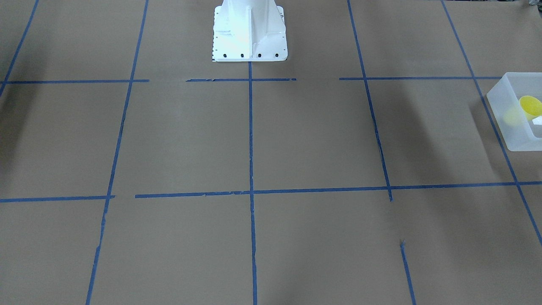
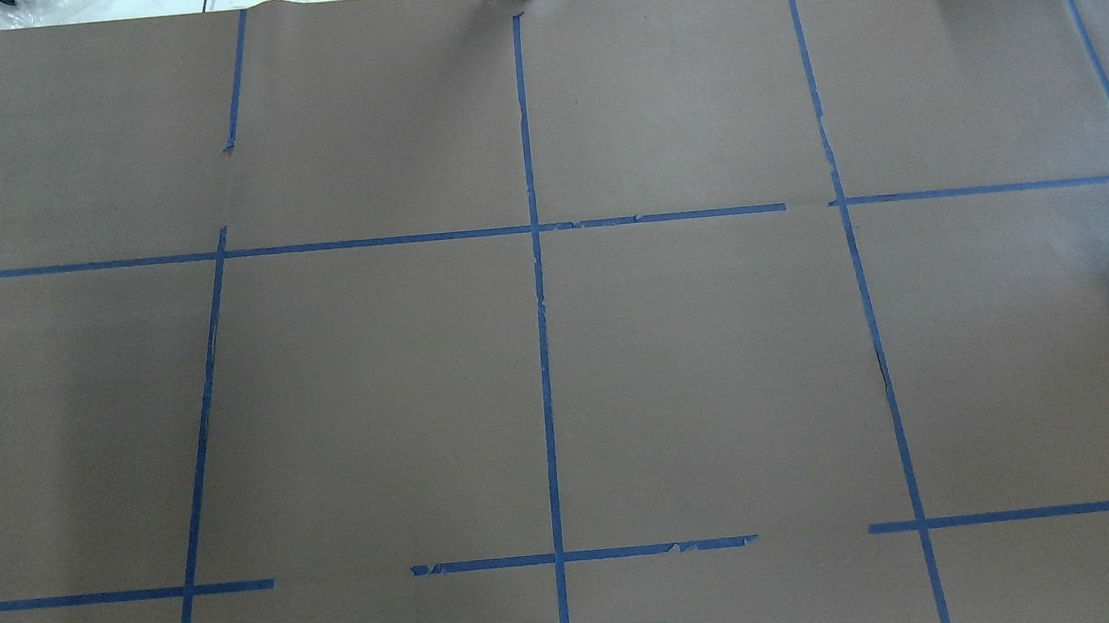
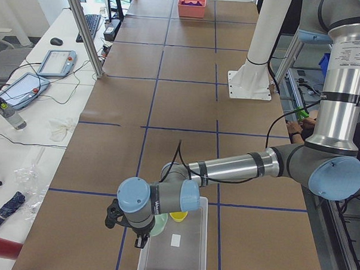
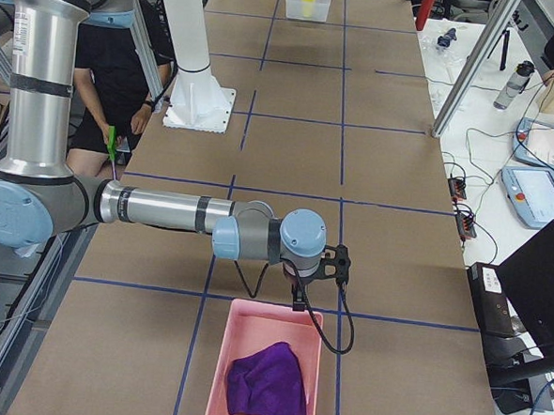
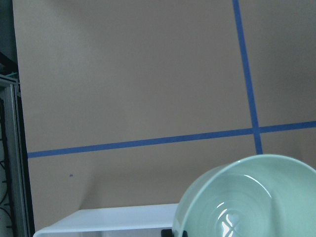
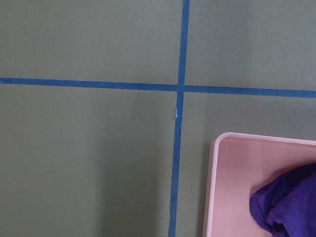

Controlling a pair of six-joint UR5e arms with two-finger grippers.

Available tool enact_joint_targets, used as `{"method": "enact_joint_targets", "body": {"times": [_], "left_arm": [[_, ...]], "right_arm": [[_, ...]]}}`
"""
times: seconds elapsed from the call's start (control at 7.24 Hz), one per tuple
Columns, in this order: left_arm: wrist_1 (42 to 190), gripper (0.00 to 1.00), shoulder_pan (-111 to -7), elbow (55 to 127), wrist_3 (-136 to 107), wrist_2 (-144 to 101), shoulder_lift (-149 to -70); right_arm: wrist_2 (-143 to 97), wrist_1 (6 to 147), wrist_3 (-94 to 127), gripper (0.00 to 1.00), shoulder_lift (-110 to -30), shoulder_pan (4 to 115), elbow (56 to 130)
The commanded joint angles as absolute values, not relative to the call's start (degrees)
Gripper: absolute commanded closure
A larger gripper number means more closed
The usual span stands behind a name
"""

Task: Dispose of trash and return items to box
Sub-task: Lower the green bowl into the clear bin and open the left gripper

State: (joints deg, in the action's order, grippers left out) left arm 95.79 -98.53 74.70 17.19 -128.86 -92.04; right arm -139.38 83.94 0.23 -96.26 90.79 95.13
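The box, a translucent frosted bin (image 1: 504, 127), stands at the table's end on my left side. A yellow cup (image 1: 530, 106) lies inside it, also seen in the exterior left view (image 3: 177, 216). My left gripper (image 3: 141, 238) hangs over the bin's (image 3: 186, 261) near corner, shut on the rim of a pale green bowl (image 3: 159, 225). The bowl (image 5: 247, 197) fills the lower right of the left wrist view, above the bin's rim (image 5: 108, 219). My right gripper (image 4: 298, 298) hovers by a pink bin; I cannot tell whether it is open or shut.
The pink bin (image 4: 249, 356) at the table's right end holds a purple cloth (image 4: 268, 384); both show in the right wrist view, bin (image 6: 217, 187) and cloth (image 6: 286, 202). A small white piece (image 3: 175, 240) lies in the frosted bin. The white base (image 1: 249, 34) stands mid-table.
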Motion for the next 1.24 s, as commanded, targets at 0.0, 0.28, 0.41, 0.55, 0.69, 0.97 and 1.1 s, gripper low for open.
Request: {"method": "enact_joint_targets", "body": {"times": [0.0, 0.28, 0.41, 0.55, 0.69, 0.97, 1.1], "left_arm": [[103.3, 1.0, -98.6, 74.2, 17.5, -123.7, -85.9], [104.9, 1.0, -98.6, 74.1, 17.4, -123.3, -84.2], [104.9, 0.96, -98.6, 73.2, 16.7, -123.3, -84.6], [104.9, 0.51, -98.6, 73.3, 16.8, -123.3, -85.1], [104.8, 0.01, -98.5, 73.6, 16.5, -123.4, -85.4], [104.8, 0.0, -98.6, 75.1, 16.3, -123.9, -87.4], [104.4, 0.0, -98.6, 78.4, 11.9, -123.9, -88.1]], "right_arm": [[-139.3, 83.9, 0.3, 0.0, -96.6, 90.8, 95.9], [-139.3, 83.9, 0.3, 0.0, -96.7, 90.8, 96.2], [-139.3, 83.9, 0.4, 0.0, -96.7, 90.8, 96.3], [-139.3, 83.9, 0.4, 0.0, -96.6, 90.8, 96.3], [-139.3, 83.9, 0.4, 0.0, -96.4, 90.8, 96.3], [-139.3, 83.9, 0.4, 0.0, -96.2, 90.8, 96.4], [-139.3, 83.9, 0.4, 0.0, -96.1, 90.8, 96.3]]}}
